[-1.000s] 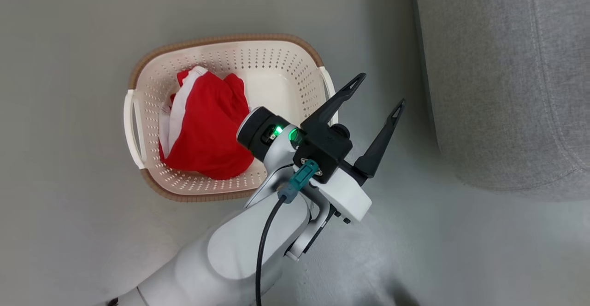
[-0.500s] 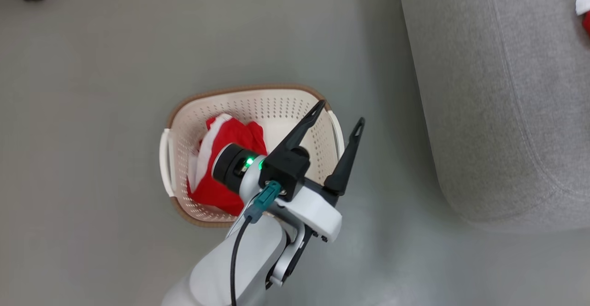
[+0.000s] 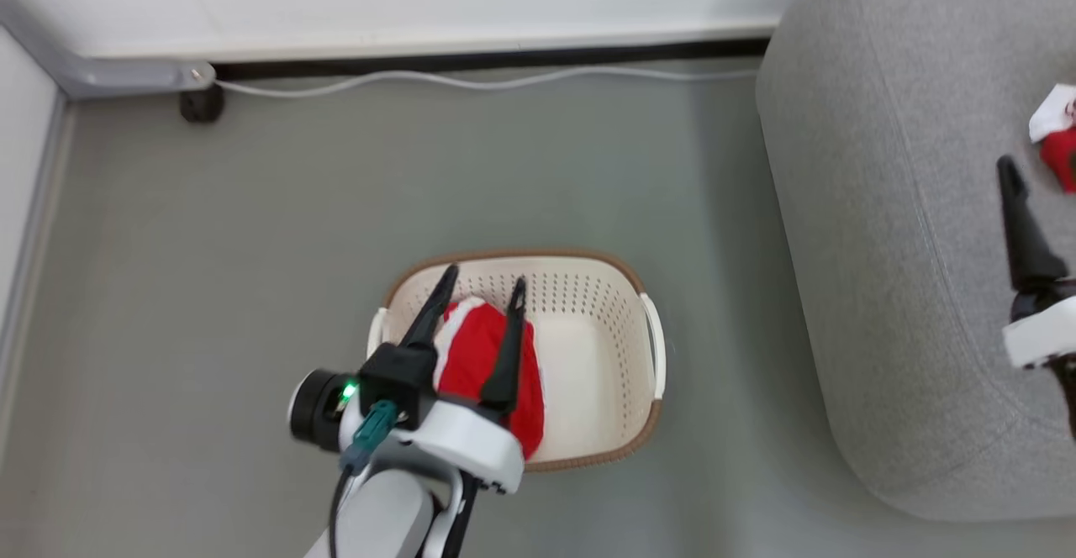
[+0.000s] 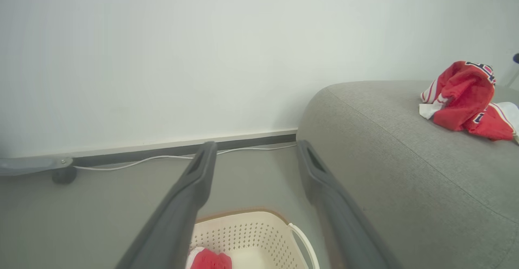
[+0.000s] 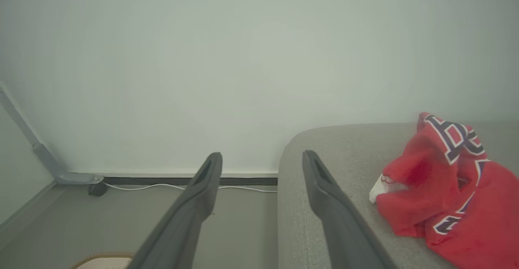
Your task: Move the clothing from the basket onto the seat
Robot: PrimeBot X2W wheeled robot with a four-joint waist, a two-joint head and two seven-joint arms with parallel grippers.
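Observation:
A red garment with white trim (image 3: 483, 360) lies bunched in the left half of the cream perforated basket (image 3: 588, 306), which stands on the floor. My left gripper (image 3: 483, 276) hangs open above that garment, fingers apart, nothing between them. The left wrist view shows the basket (image 4: 247, 232) and red cloth (image 4: 209, 260) below the fingers. On the grey sofa (image 3: 908, 247) lies another red garment (image 5: 442, 188) with navy letters. My right gripper (image 5: 262, 154) stands open and empty over the sofa's edge, left of that garment.
A white wall with a dark baseboard runs along the back, and a white cable (image 3: 471, 81) lies on the floor before it. A grey conduit (image 3: 126, 77) and a dark caster (image 3: 200, 104) sit at the back left. Grey floor (image 3: 252, 247) surrounds the basket.
The head camera has tilted up, bringing the wall, cable and right gripper into view. My left gripper has moved from the basket's right rim to above the red garment, still open.

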